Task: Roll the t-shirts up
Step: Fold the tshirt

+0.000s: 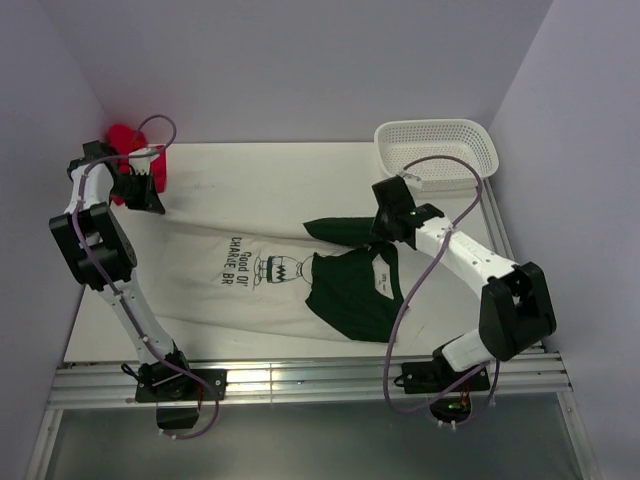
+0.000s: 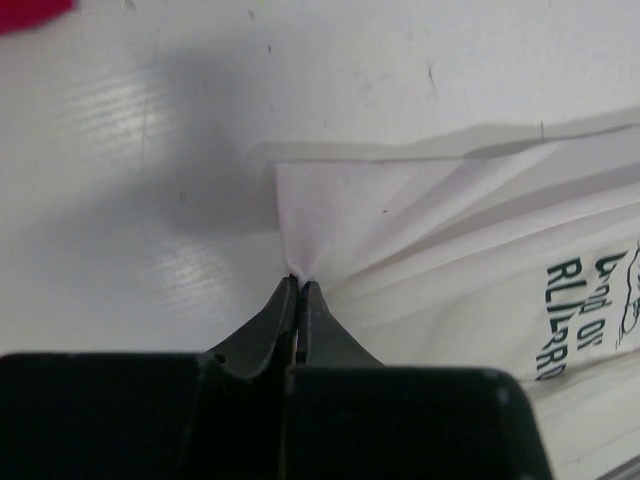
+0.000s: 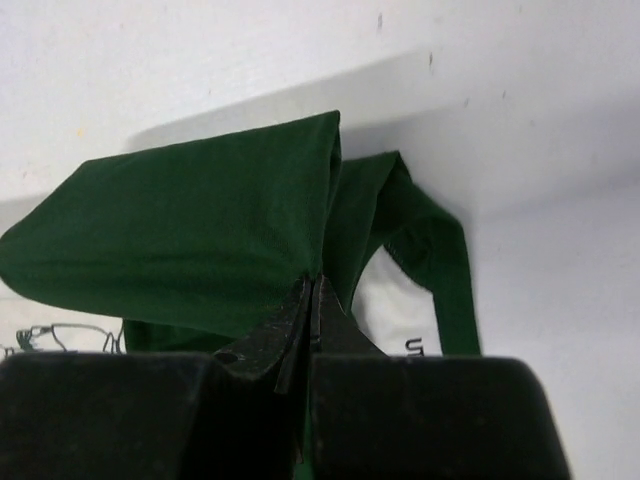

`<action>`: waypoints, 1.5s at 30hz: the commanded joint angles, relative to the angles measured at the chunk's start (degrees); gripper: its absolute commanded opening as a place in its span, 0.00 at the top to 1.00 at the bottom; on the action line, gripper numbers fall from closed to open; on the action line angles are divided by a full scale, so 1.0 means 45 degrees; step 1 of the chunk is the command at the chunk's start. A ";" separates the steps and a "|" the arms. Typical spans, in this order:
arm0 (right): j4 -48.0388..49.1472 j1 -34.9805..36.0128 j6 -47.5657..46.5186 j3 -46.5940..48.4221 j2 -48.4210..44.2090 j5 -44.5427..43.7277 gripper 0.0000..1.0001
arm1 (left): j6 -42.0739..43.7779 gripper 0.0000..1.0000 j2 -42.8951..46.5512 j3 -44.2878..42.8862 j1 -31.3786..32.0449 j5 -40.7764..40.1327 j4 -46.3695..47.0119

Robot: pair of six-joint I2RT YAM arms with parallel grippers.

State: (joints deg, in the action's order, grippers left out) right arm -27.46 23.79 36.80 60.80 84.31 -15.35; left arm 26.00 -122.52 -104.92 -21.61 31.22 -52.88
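The off-white t-shirt (image 1: 195, 280) lies spread over the middle-left of the table, its dark lettering (image 1: 240, 262) facing up. My left gripper (image 1: 150, 203) is shut on that shirt's far-left corner; in the left wrist view the fingertips (image 2: 298, 284) pinch the cloth (image 2: 440, 250), and folds fan out from the pinch. The dark green sleeves and collar are at the off-white shirt's right end. My right gripper (image 1: 386, 240) is shut on the same shirt's far edge, at its green sleeve. In the right wrist view the closed tips (image 3: 313, 284) hold a raised fold of green cloth (image 3: 190, 230).
A white perforated basket (image 1: 438, 150) stands at the back right corner. A red cloth (image 1: 125, 140) lies at the back left, just behind the left gripper, and shows as a red patch (image 2: 30, 10) in the left wrist view. Walls enclose the table on three sides.
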 commanded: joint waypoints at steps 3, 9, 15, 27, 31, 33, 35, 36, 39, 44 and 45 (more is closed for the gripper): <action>-0.0284 0.0553 0.1216 -0.1279 -0.1506 -0.0924 1.00 | 0.1370 1.00 0.0956 0.0601 -0.0471 0.0132 -0.0805; -0.0459 0.0572 0.1881 -0.2433 -0.2193 -0.1022 1.00 | 0.2559 1.00 0.1191 0.1245 -0.0668 -0.0082 -0.1645; 0.0009 0.0611 0.2428 -0.3800 -0.2799 -0.0709 1.00 | 0.3187 1.00 0.1465 0.2476 -0.0843 -0.0552 -0.1548; 0.0556 0.0553 0.2897 -0.4642 -0.1726 -0.0240 1.00 | 0.4027 1.00 0.1445 0.3394 -0.0960 -0.0903 -0.1920; 0.0790 0.0494 0.2897 -0.4799 -0.1510 -0.0007 1.00 | 0.4047 0.95 0.1621 0.3726 -0.0960 -0.1176 -0.1745; 0.0946 0.0494 0.2897 -0.4877 -0.1354 0.0092 0.99 | 0.4027 0.94 0.1757 0.3863 -0.0960 -0.1273 -0.1666; 0.1044 0.0494 0.2897 -0.4897 -0.1217 0.0131 1.00 | 0.4027 0.94 0.1855 0.3941 -0.0980 -0.1274 -0.1647; 0.1102 0.0494 0.2878 -0.4935 -0.1101 0.0150 0.99 | 0.4047 0.94 0.1933 0.3980 -0.0961 -0.1332 -0.1589; 0.1161 0.0494 0.2878 -0.4936 -0.0905 0.0170 0.99 | 0.4008 0.93 0.2070 0.4078 -0.0960 -0.1469 -0.1530; 0.1298 0.0494 0.2878 -0.5014 -0.0768 0.0190 0.97 | 0.3832 0.87 0.2343 0.4371 -0.0941 -0.1879 -0.1237; 0.1298 0.0494 0.2878 -0.5033 -0.0748 0.0151 0.97 | 0.3813 0.87 0.2344 0.4429 -0.0941 -0.1957 -0.1217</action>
State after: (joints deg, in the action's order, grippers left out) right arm -21.54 26.46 49.67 39.09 80.20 -13.28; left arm 42.28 -115.18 -85.78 -25.39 25.04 -60.12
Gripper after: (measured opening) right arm 0.029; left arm 0.126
